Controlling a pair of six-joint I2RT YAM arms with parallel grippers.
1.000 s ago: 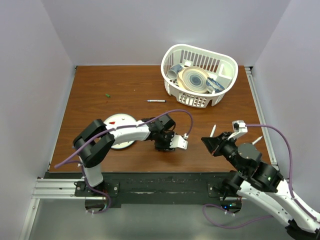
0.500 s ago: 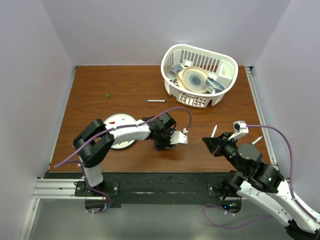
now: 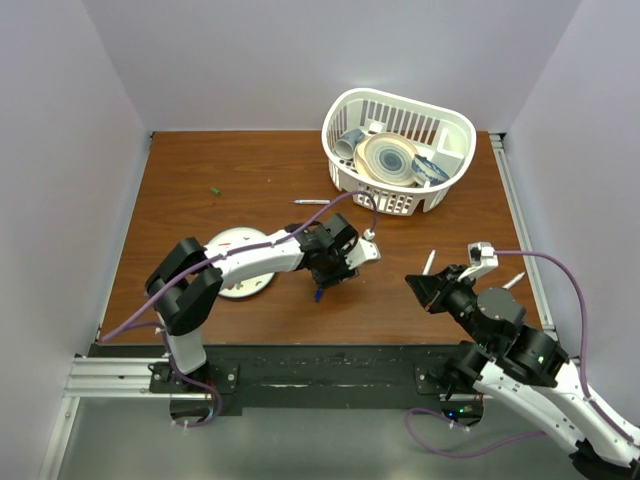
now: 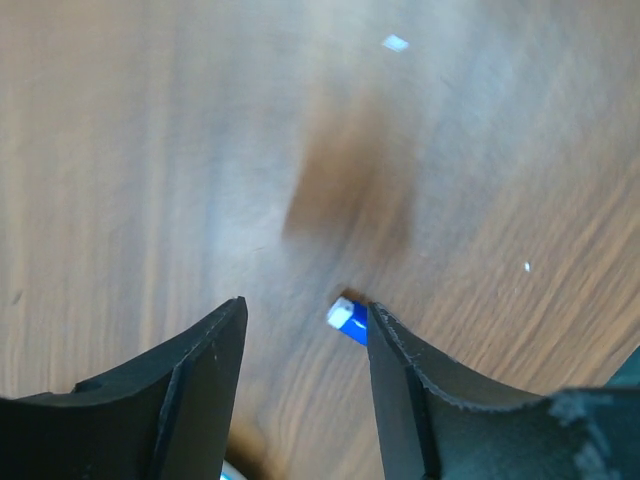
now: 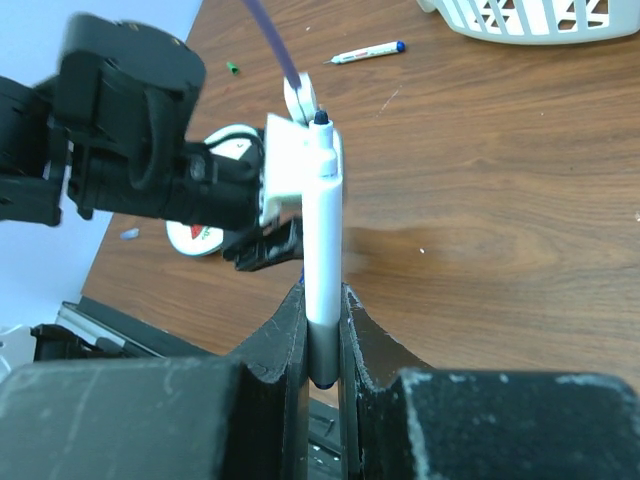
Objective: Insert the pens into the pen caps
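My left gripper (image 3: 327,280) hangs open over the wood table, jaws pointing down. The blue pen cap (image 3: 318,294) lies on the table just by it. In the left wrist view the blue cap (image 4: 350,321) sits against the inner edge of the right finger (image 4: 400,380), in the gap between the jaws but below them on the table. My right gripper (image 3: 424,285) is shut on a white pen (image 5: 322,240), tip pointing away (image 3: 427,262). A second pen (image 3: 312,201) lies mid-table, a third pen (image 3: 515,280) at right. The green cap (image 3: 215,190) lies far left. The dark cap is out of view.
A white slotted basket (image 3: 440,190) holding dishes stands at the back right. A small white plate (image 3: 235,245) lies under the left arm. The left arm's purple cable (image 3: 345,200) loops over the table's middle. A metal rail (image 3: 510,200) runs along the right edge.
My left gripper has turned and drawn back from the table's front, and the blue cap now shows on the wood beside it. The right arm and its pen have hardly moved.
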